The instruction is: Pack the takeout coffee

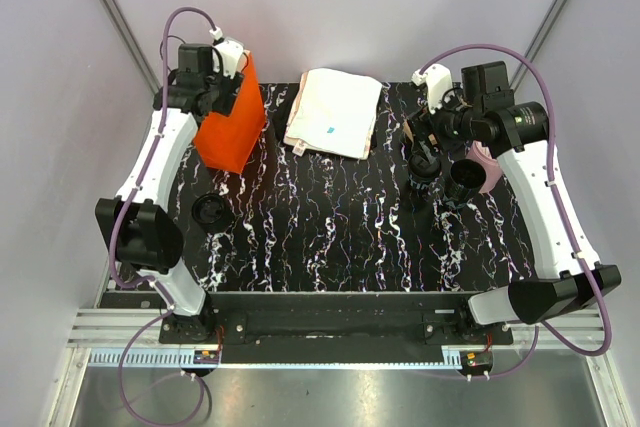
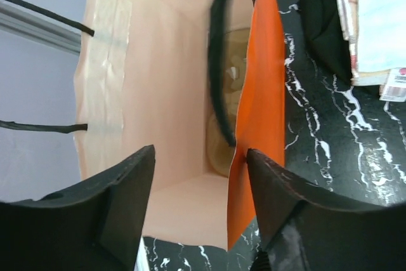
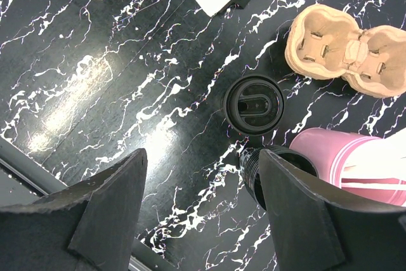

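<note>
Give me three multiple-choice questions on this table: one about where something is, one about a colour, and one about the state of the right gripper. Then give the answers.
1. The takeout coffee cup stands
A. on the white cloth
B. right beside the pink cup
C. in the cardboard carrier

2. The paper bag at the back left is
A. orange
B. blue
C. green

3. The right gripper has its jaws
A. shut on the pink cup
B. open, with nothing between them
C. shut on a lid

Answers:
1. B, because the top view shows the two cups side by side.
2. A, because its outer wall is bright orange.
3. B, because the right wrist view shows the jaws apart and holding nothing.
</note>
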Robot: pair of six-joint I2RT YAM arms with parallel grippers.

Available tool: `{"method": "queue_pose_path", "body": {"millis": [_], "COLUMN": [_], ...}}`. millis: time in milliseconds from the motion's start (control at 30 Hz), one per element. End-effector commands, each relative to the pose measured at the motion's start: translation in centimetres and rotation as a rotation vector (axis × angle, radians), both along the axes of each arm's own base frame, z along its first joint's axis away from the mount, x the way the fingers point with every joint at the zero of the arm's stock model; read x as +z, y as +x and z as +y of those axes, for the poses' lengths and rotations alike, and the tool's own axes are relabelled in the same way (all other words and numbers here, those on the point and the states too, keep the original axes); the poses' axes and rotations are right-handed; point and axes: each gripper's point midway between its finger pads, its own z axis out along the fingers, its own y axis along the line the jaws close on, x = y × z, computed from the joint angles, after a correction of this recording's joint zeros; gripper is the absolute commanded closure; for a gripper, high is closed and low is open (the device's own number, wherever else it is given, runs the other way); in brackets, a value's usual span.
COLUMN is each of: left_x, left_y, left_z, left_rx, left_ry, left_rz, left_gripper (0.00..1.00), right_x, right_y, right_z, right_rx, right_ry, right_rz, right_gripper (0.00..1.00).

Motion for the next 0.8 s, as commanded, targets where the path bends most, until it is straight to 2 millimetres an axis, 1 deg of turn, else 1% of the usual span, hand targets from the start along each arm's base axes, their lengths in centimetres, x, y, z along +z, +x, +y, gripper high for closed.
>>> {"method": "queue_pose_path", "body": {"millis": [0, 33, 67, 133, 167, 233, 267, 433, 467, 567, 667, 767], "left_x": [2.5, 2.2, 2.0, 2.0, 1.9, 1.9, 1.8, 1.2, 0.9, 1.0, 1.8, 2.9], "left_y": [0.4, 0.3, 0.1, -0.1, -0.3, -0.4, -0.7, -1.1, -1.2, -1.3, -1.2, -1.1], "left_z": [-1.4, -1.9, -2.1, -2.6, -2.7, -3.1, -3.2, -3.5, -3.5, -3.4, -3.3, -3.2], "left_rx": [-0.076, -0.103, -0.111, -0.138, -0.144, -0.164, -0.171, -0.19, -0.191, -0.188, -0.182, -0.178], "left_ry": [-0.049, -0.069, -0.075, -0.092, -0.096, -0.11, -0.111, -0.118, -0.117, -0.118, -0.119, -0.12], "left_rz": [-0.046, -0.034, -0.024, -0.016, -0.006, -0.002, 0.011, 0.042, 0.051, 0.048, 0.03, -0.002], "left_gripper": [0.44, 0.48, 0.56, 0.65, 0.72, 0.76, 0.8, 0.85, 0.87, 0.95, 1.0, 1.0], "right_x": [1.5, 1.6, 1.6, 1.7, 1.8, 2.0, 2.1, 2.5, 2.6, 2.8, 2.8, 3.2], "right_y": [0.2, 0.2, 0.2, 0.2, 0.2, 0.2, 0.2, 0.0, 0.0, 0.1, 0.2, 0.2], "right_z": [0.4, 0.4, 0.3, 0.3, 0.3, 0.2, 0.1, 0.1, 0.1, 0.1, 0.1, 0.1], "right_rx": [0.003, 0.001, 0.0, -0.003, -0.005, -0.012, -0.012, -0.015, -0.015, -0.017, -0.021, -0.026], "right_ry": [0.037, 0.037, 0.037, 0.038, 0.037, 0.037, 0.038, 0.042, 0.043, 0.044, 0.046, 0.05], "right_rz": [-0.054, -0.055, -0.057, -0.059, -0.063, -0.068, -0.071, -0.084, -0.085, -0.089, -0.089, -0.096], "right_gripper": [0.24, 0.24, 0.24, 0.23, 0.24, 0.24, 0.24, 0.24, 0.24, 0.24, 0.24, 0.23]}}
